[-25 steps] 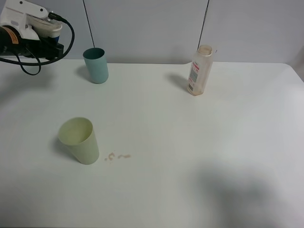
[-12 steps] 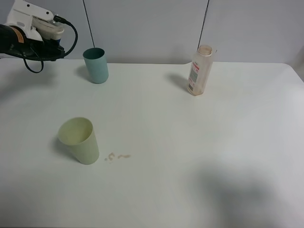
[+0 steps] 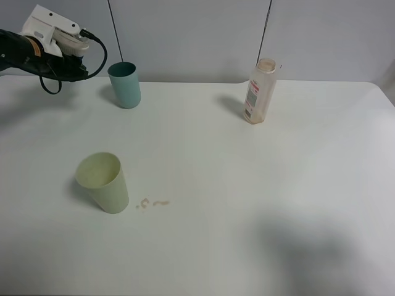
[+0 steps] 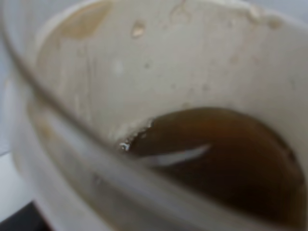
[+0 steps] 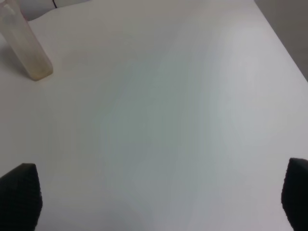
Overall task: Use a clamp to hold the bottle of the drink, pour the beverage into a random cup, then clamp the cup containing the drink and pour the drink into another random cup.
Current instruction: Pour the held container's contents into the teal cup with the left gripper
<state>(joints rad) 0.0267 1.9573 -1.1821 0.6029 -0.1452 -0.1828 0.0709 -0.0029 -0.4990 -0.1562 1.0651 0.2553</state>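
While left pincer (image 3: 66,44) clamps drink-filled cup (image 4: 120,91) near teal cup (image 3: 124,85), right pincer (image 5: 157,196) gapes wide.

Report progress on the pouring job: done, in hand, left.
Done: the bottle stands alone on the table, and the beverage sits in the blue-banded cup. In hand: the left gripper holds that cup raised beside the teal cup. Left: the pour into the teal cup. The right gripper hangs open, empty.
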